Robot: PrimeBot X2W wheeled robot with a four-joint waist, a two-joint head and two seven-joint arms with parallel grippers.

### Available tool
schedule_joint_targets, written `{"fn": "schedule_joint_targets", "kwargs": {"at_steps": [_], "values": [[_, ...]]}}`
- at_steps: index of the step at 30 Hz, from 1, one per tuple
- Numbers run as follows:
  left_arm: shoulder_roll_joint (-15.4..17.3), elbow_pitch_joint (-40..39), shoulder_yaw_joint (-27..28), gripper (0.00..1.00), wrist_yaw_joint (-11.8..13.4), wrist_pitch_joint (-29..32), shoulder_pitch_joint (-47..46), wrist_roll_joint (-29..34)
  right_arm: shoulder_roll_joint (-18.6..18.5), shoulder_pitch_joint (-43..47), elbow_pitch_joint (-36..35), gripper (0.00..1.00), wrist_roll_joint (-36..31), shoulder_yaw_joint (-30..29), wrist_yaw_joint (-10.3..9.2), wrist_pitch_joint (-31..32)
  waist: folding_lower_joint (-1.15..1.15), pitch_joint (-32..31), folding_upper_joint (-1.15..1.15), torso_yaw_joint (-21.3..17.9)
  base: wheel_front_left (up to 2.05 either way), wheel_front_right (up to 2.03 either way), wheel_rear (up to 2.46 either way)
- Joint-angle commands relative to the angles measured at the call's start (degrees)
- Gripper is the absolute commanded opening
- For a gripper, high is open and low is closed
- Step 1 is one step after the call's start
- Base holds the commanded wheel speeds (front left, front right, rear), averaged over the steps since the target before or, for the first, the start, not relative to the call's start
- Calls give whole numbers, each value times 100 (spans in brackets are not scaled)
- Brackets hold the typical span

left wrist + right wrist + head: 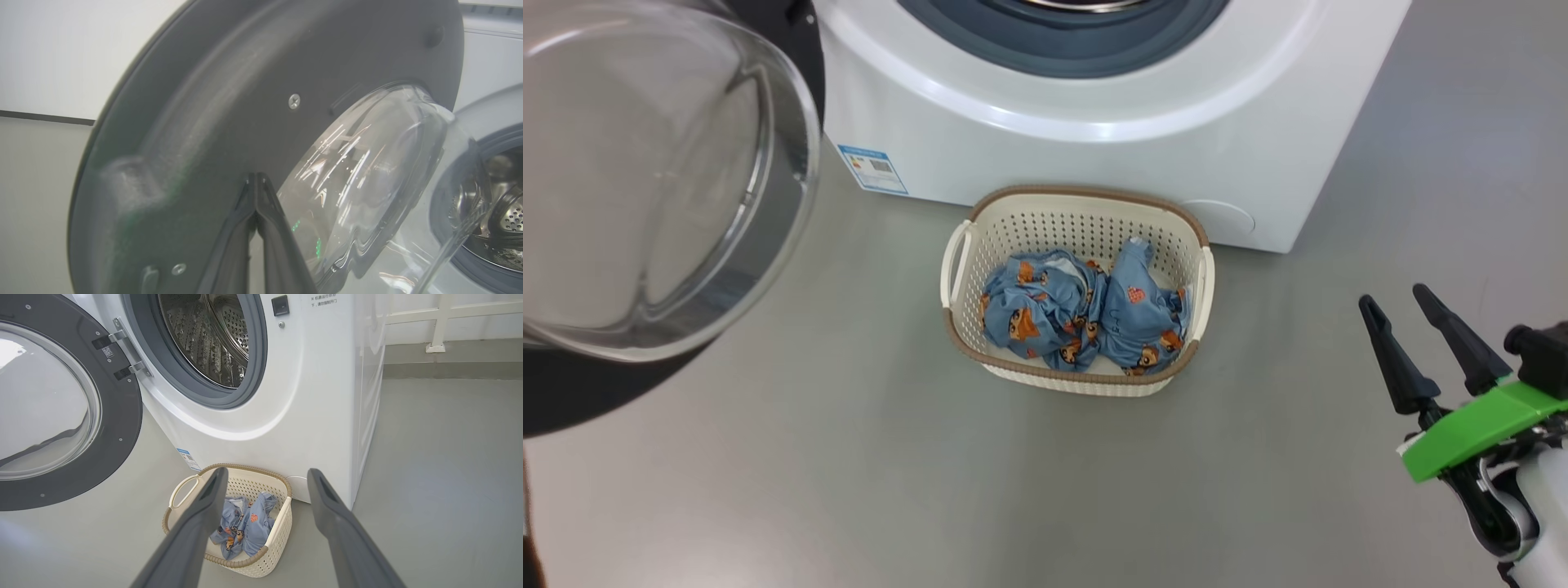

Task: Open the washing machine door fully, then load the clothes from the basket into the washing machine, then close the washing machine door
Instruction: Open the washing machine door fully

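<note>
Left gripper (256, 178), pinched together, points at the washing machine door (229, 102).

floor (849, 490): smooth grey | wall (61, 53): white, dark band (41, 117) | rail (438, 326): white

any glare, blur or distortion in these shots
Left wrist view: streaky glare on the door glass, rim blurred. Head view: even light, clothes sharp. Right wrist view: right gripper soft up close, washer edges bowed by the wide lens.

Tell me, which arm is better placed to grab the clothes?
Probably the right: the right gripper is open and empty, aimed at the basket of clothes. The left gripper is shut, by the washing machine door.
</note>
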Motion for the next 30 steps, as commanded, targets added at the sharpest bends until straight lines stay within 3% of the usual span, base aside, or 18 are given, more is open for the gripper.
{"fn": "schedule_joint_targets", "kwargs": {"at_steps": [1,11,30], "values": [[449,-46,250,0,11,-36,-192,46,-102,-79,-125,100,17,130,57,-69,0,94,0,-51,0,0,0],[686,588,770,0,-129,-36,-665,-101,-145,-299,-107,100,31,288,57,-69,0,340,0,-156,0,0,0],[807,889,1088,0,-154,-36,-893,436,-103,-327,-23,100,59,395,57,-69,0,239,0,-267,0,0,0]]}}
